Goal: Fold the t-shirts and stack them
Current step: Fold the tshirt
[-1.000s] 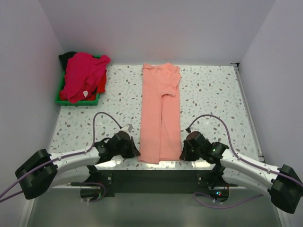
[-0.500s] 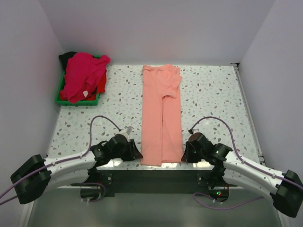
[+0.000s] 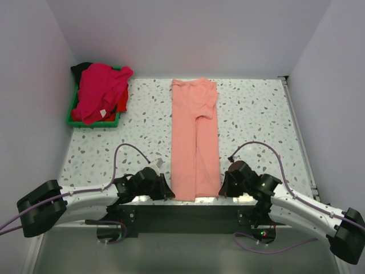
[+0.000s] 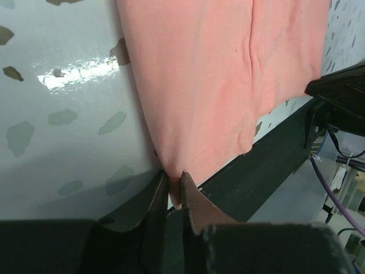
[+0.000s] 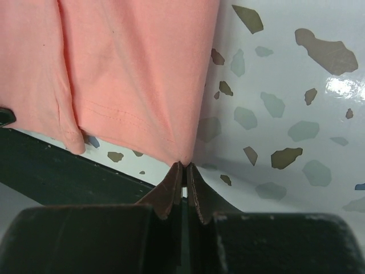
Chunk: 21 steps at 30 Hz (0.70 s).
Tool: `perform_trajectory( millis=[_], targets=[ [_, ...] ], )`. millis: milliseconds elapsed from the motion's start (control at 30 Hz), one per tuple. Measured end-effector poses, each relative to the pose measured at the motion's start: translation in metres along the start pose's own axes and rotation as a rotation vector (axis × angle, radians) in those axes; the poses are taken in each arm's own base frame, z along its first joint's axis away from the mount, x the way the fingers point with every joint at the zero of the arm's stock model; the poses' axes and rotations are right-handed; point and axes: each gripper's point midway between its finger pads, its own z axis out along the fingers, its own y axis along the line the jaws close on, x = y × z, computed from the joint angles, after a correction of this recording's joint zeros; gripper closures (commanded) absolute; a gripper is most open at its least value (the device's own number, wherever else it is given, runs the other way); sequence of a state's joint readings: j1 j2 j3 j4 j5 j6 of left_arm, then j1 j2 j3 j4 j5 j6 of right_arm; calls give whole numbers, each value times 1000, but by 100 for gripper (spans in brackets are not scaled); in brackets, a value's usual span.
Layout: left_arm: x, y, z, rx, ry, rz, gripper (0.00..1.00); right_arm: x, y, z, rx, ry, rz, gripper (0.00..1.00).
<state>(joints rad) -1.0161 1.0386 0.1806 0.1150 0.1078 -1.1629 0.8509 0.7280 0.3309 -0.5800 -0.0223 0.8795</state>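
1. The salmon-pink t-shirt (image 3: 194,142) lies as a long, narrow strip down the middle of the tabletop (image 3: 256,125). Its collar end is far and its hem sits at the near edge, just lapping over it. The other t-shirts (image 3: 100,91) are heaped in the green tray (image 3: 73,117) at the far left, well apart.
2. The left hand (image 4: 174,197) has its fingers drawn in on the near-left hem corner, with only a sliver of cloth between them. The bite looks thin. In a lift that corner could slide out and drop, leaving the fold lopsided.
3. The right hand (image 5: 183,171) is pressed together on the very tip of the near-right corner. The same danger applies, since it holds a point of fabric rather than a fold of it.
4. The strip is layered, so either hand may have caught only some of the layers. If so, carrying the hem toward the collar would likely peel the side folds open.
5. If the two hands rise or travel unevenly, the strip is likely to twist and the hem to land askew of the collar end.
6. Both hands sit low at the tabletop's near edge. A pull toward the robot rather than upward could drag the whole shirt off that edge.
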Motion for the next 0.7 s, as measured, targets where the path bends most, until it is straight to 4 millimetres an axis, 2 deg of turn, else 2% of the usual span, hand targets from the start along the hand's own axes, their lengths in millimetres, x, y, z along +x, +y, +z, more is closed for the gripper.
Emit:
perform_trajectory(
  millis=[167, 467, 600, 700],
  targets=[
    [2, 5, -2, -23, 5, -6, 100, 0, 2, -2, -12, -5, -1, 100],
    [11, 5, -8, -31, 24, 20, 100, 5, 9, -7, -61, 20, -2, 100],
    [15, 1, -13, -35, 36, 42, 100, 6, 14, -16, -92, 22, -5, 100],
    [12, -4, -16, -36, 24, 49, 100, 0, 19, -24, -100, 8, -14, 100]
  ],
)
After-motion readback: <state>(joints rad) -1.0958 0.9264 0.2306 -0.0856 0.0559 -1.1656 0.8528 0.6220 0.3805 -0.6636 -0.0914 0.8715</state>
